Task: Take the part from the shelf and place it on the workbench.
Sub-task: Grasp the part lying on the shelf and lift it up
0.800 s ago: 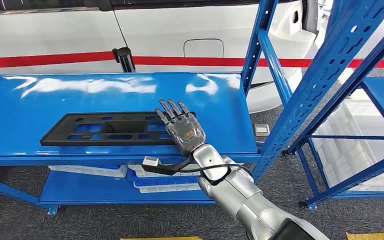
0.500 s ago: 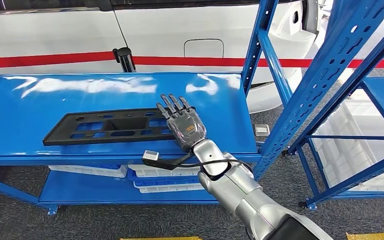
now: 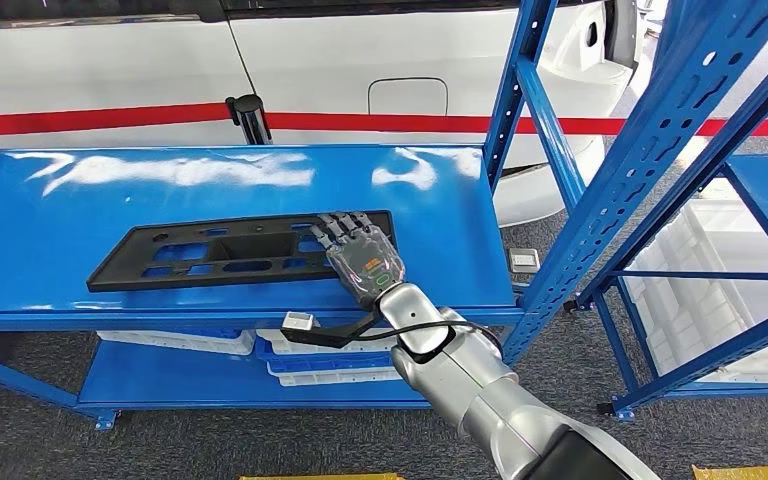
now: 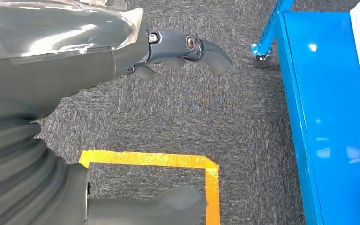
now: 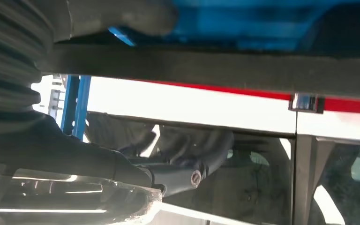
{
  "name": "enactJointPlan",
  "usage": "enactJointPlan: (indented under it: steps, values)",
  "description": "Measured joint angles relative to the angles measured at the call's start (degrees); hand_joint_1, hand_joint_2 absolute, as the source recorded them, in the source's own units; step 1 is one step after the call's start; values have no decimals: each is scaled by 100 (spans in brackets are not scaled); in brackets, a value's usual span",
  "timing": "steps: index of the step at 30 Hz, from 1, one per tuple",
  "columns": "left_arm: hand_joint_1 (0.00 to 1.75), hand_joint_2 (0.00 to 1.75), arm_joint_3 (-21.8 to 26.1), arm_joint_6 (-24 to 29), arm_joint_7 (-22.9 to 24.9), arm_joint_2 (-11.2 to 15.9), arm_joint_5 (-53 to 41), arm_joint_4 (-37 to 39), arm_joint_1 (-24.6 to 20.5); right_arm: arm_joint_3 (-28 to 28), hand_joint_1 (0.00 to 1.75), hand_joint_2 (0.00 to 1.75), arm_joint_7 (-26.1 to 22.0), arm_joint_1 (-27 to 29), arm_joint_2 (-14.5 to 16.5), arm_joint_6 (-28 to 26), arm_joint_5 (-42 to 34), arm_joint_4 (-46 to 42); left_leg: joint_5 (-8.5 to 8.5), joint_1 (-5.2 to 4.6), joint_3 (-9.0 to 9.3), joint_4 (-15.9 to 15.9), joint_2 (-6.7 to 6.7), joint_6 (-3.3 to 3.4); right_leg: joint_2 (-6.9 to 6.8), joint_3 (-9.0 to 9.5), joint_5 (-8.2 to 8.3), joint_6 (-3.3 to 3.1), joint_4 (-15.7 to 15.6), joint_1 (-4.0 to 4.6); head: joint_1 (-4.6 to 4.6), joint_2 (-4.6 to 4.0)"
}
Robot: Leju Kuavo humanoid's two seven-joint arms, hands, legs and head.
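Right hand (image 3: 360,257) lowered, grasping flat black slotted part (image 3: 230,252); left hand (image 4: 178,49) open.

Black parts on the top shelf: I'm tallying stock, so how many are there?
1. A single long black part lies flat on the blue top shelf, near its front edge, with the right hand over its right end. The hand may hide a little of it.

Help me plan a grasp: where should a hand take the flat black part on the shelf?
Grip the black part at its right end or near long edge, coming from the shelf's open front; it lies flat, and cutouts give fingers purchase. The right hand rests there.
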Motion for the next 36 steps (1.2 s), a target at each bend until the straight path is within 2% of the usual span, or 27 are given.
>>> enactJointPlan:
  steps: [25,30,36]
  values:
    - [0,0,103,-17,-14,-16,-16,-10,-2,-229,175,175,-659,22,53,-234,-370,-96,0,0,4,0,4,0,4,0,0,0,1,1,-1,0]
    - [0,0,107,88,-14,-12,-133,-10,15,-292,175,175,-1024,78,-92,-172,-755,-869,0,0,1,0,4,0,4,-2,0,0,1,1,-1,0]
    - [0,0,161,124,-14,2,-163,-13,49,-386,175,175,-1090,82,-376,194,-988,-2092,0,0,1,0,4,0,4,-2,0,0,0,0,0,0]
